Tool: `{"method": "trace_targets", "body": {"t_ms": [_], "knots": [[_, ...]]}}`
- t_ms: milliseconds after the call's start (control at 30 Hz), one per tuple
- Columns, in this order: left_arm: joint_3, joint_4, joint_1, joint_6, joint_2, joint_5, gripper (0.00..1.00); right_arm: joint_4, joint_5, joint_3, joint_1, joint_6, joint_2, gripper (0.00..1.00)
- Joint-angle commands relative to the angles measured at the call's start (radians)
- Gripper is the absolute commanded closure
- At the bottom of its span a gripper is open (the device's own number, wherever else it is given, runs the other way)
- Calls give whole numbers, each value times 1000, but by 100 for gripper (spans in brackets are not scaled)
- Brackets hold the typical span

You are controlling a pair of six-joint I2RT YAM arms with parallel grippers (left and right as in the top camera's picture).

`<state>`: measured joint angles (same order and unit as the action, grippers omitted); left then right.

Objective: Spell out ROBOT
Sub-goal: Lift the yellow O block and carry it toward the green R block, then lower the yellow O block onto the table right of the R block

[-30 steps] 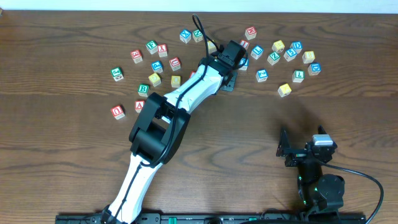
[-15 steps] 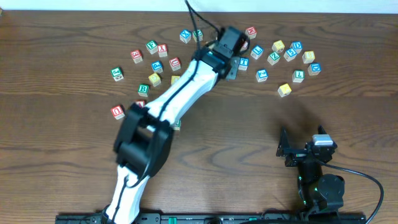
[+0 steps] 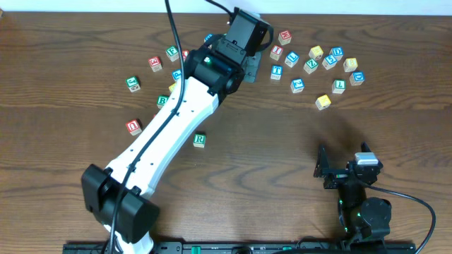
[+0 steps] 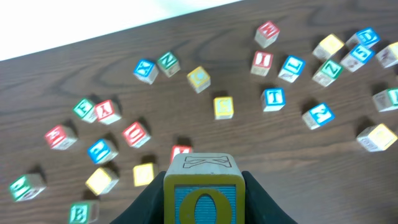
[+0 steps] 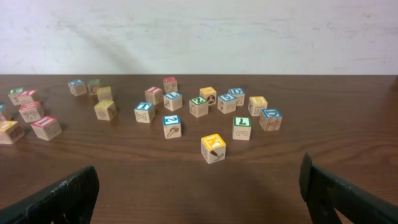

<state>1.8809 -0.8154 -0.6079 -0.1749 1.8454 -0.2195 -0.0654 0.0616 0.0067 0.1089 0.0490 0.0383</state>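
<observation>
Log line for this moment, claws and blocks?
left claw: shut on O cube | right claw: open, empty | R cube: apart from pile

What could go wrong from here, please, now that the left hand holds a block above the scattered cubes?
1. The left hand grips the wooden cube with a yellow O on blue only by its sides. If it slips, it may fall among the scattered letter cubes below and knock them about.
2. Setting it down beside the small wooden cube with a green R could nudge that cube out of line.
</observation>
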Motion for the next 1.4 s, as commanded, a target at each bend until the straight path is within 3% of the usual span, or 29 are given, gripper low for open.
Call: {"method": "trace_targets", "body": {"t_ms": [0, 467, 800, 1200, 1367], "knots": [[-37, -14, 1, 16, -37, -36, 92, -3, 10, -1, 6, 13, -1, 1], [-396, 137, -66, -64, -273, -67, 92, -3, 10, -1, 6, 13, -1, 1], [-710, 166, -79, -216, -467, -87, 92, -3, 10, -1, 6, 13, -1, 1], [-854, 188, -119, -428, -480, -77, 92, -3, 10, -1, 6, 13, -1, 1], [-898, 221, -142, -459, -480, -77, 91, -3, 10, -1, 6, 13, -1, 1]]}}
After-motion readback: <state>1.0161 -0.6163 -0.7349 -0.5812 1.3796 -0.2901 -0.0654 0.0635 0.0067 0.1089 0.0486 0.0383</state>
